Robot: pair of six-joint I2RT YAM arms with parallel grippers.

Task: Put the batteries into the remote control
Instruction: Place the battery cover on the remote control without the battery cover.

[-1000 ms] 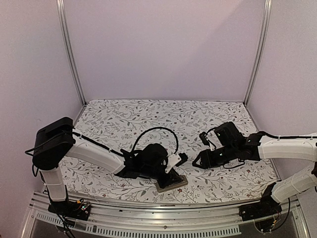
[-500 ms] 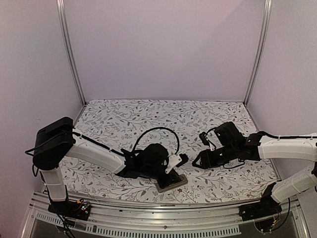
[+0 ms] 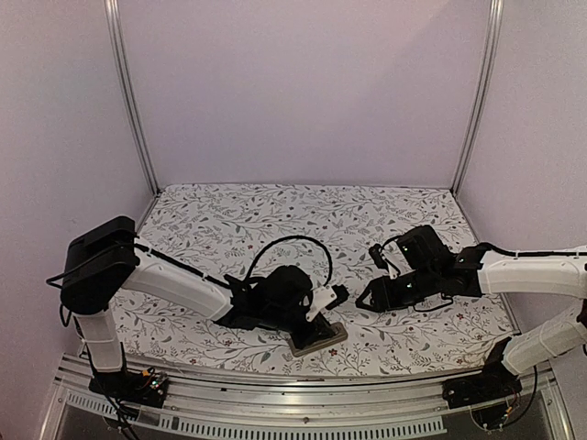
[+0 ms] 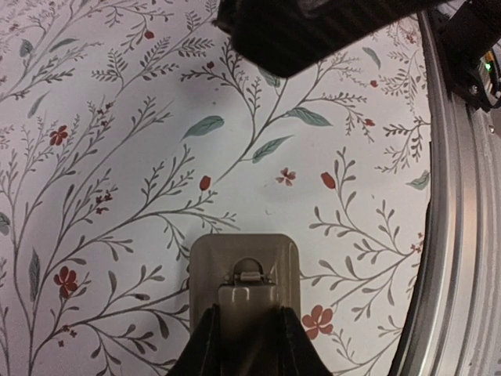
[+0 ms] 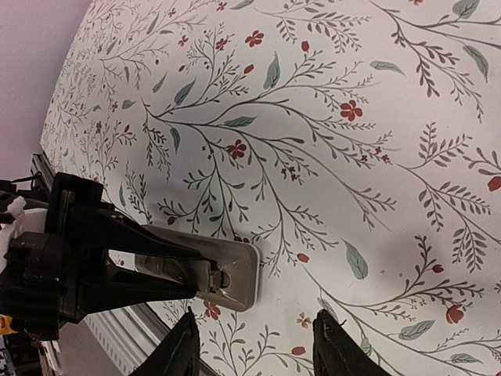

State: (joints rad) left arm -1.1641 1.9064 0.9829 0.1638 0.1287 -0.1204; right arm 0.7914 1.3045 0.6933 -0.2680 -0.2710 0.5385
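Observation:
The remote control (image 3: 323, 336) lies back up on the floral table near the front edge; its tan-grey back shows in the left wrist view (image 4: 244, 252) and the right wrist view (image 5: 237, 274). My left gripper (image 3: 315, 324) is down on it, its fingers (image 4: 205, 341) closed against both sides of the tan-grey battery cover (image 4: 248, 301), which sits on the recess. My right gripper (image 3: 369, 297) is open and empty above the table just right of the remote, fingers (image 5: 186, 345) apart. The batteries are hidden or out of view.
The metal rail of the table's front edge (image 4: 450, 235) runs right beside the remote. The floral cloth (image 3: 303, 220) covers the rest of the table. The left arm's cable (image 3: 289, 243) loops behind its wrist.

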